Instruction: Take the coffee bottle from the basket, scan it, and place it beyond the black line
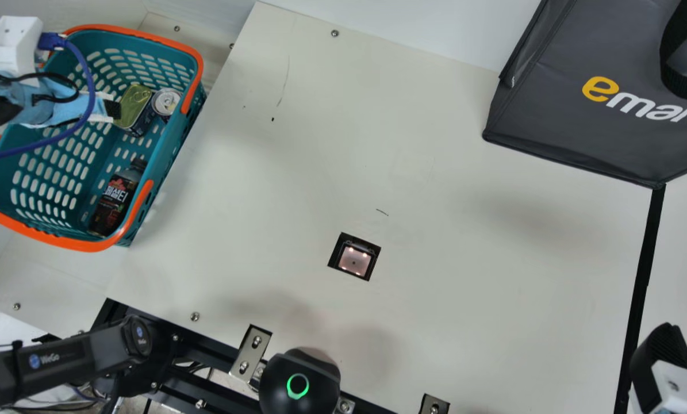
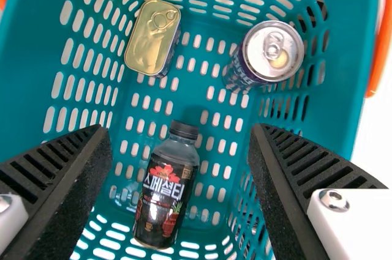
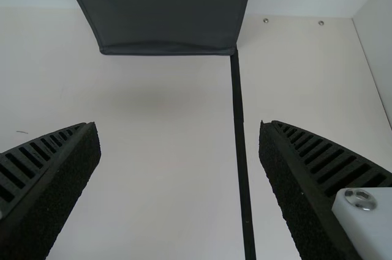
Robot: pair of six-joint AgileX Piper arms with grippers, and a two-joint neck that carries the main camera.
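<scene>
My left gripper [image 1: 112,109] hangs over the teal basket [image 1: 173,141] in the main view. The coffee bottle [image 1: 113,201] lies inside, along the basket's table-facing side. Seen from the left wrist, my left gripper [image 2: 180,133] stands open above the dark-capped bottle [image 2: 164,196], touching nothing. In the main view my right gripper [image 1: 665,351] is at the lower right, by the black line [image 1: 642,264]. The right wrist view has that gripper [image 3: 179,130] open and holding nothing, with the black line [image 3: 241,144] below it. The scanner window [image 1: 354,260] is set into the table.
A flat tin [image 2: 152,37] and a drink can [image 2: 272,51] share the basket with the bottle. The dark grey bag [image 1: 573,115] stands at the table's far right. A black round device [image 1: 300,382] sits at the near edge beside metal brackets.
</scene>
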